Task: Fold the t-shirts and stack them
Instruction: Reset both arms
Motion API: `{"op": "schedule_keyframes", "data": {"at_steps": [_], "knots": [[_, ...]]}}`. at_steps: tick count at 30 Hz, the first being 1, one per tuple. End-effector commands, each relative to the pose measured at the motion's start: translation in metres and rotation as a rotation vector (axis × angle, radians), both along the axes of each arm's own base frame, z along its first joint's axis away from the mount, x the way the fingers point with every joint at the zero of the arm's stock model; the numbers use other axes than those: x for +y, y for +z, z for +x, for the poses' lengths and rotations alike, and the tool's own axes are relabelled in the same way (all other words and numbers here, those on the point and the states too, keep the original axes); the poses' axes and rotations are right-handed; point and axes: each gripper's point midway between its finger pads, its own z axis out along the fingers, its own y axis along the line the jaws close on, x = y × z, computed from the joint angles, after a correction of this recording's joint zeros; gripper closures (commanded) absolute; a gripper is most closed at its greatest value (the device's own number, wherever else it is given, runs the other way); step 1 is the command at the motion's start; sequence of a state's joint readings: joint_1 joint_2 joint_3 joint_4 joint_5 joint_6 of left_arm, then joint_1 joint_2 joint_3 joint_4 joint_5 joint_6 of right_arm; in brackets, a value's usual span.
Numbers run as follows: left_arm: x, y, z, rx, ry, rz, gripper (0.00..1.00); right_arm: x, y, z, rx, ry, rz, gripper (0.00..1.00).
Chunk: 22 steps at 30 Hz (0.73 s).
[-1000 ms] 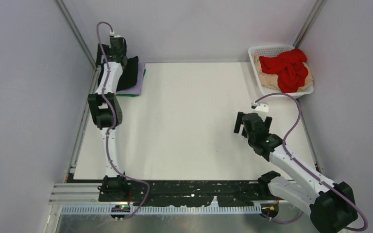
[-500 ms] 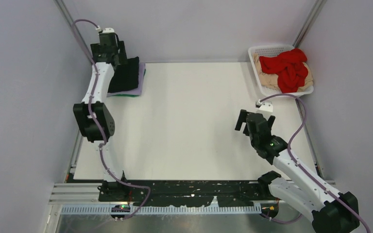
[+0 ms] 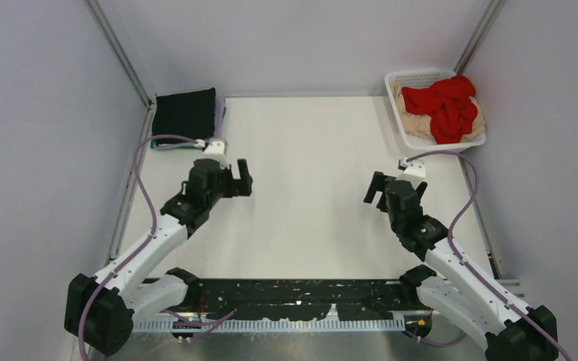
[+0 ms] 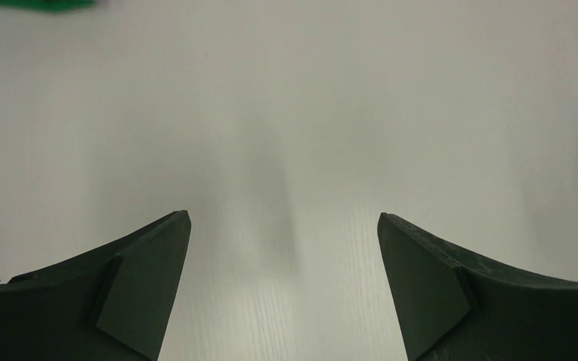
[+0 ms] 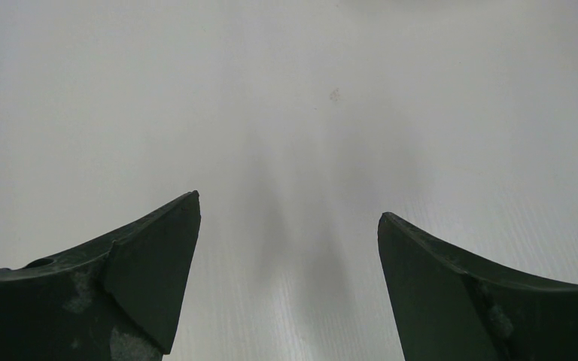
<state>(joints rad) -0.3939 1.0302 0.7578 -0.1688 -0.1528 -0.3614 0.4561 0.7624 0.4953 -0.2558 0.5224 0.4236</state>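
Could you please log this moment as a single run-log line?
left gripper: open, empty | right gripper: open, empty | black t-shirt: folded, far-left corner | red t-shirt, beige t-shirt: unfolded in basket

A folded black fabric t-shirt (image 3: 185,113) lay on top of a stack in the far left corner of the flat white table (image 3: 301,143), with a lavender fabric t-shirt (image 3: 219,119) under it. In the far right corner stood a white plastic lattice basket (image 3: 400,78). In it a crumpled red fabric t-shirt (image 3: 445,105) lay upon a beige fabric t-shirt (image 3: 412,124). Nearer, the left gripper (image 3: 224,180) hung left of centre and the right gripper (image 3: 396,188) right of centre, well apart.
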Motion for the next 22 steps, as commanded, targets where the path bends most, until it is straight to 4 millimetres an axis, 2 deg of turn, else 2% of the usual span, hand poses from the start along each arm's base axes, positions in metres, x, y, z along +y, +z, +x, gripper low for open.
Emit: {"op": "schedule_keyframes", "data": {"at_steps": [1, 4, 7, 12, 22], "knots": [[-0.010, -0.023, -0.022, -0.022, 0.011, -0.021, 0.00, -0.005, 0.005, 0.005, -0.050, -0.043, 0.015, 0.05], [0.007, -0.020, -0.027, -0.042, 0.096, -0.014, 0.00, -0.006, 0.002, 0.006, -0.048, -0.051, 0.011, 0.05], [0.010, -0.007, -0.027, -0.089, 0.100, -0.027, 0.00, -0.008, -0.004, 0.006, -0.044, -0.063, 0.000, 0.05], [0.017, -0.009, -0.027, -0.093, 0.133, -0.007, 0.00, -0.010, -0.007, 0.009, -0.046, -0.076, -0.008, 0.05], [0.013, -0.011, -0.024, -0.091, 0.115, -0.001, 0.00, -0.018, -0.011, 0.010, -0.054, -0.121, -0.032, 0.05]]}}
